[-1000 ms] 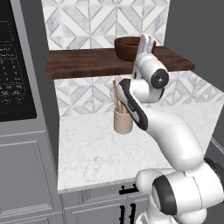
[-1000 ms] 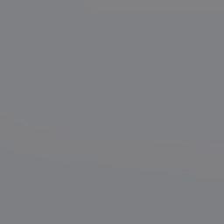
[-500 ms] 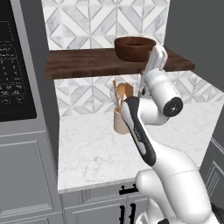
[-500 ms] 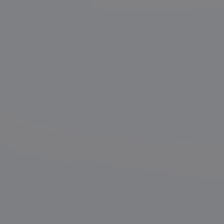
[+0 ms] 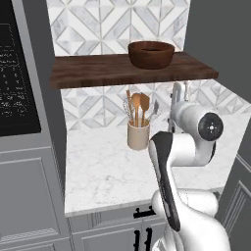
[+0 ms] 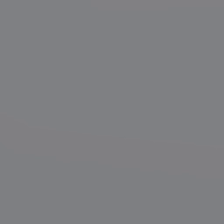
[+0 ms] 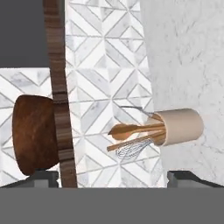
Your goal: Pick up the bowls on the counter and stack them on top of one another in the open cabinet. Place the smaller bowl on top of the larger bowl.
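The larger bowl, reddish-brown wood, stands upright on the open cabinet's dark shelf board, right of its middle. My gripper hangs just below the shelf's front edge, to the bowl's right and apart from it, open with nothing between its fingers. The hand view is rolled on its side. There the shelf board runs as a vertical strip with the bowl at its left, and my gripper spreads wide at the bottom. The smaller bowl is out of view. The marble counter lies below.
A beige utensil holder with wooden spoons and a whisk stands on the counter by the tiled wall, left of my hand; it also appears in the hand view. A dark oven front fills the left side.
My hand has drawn back from the wooden bowl and dropped to the right, from shelf height to below the shelf's front edge. The bowl stays on the shelf.
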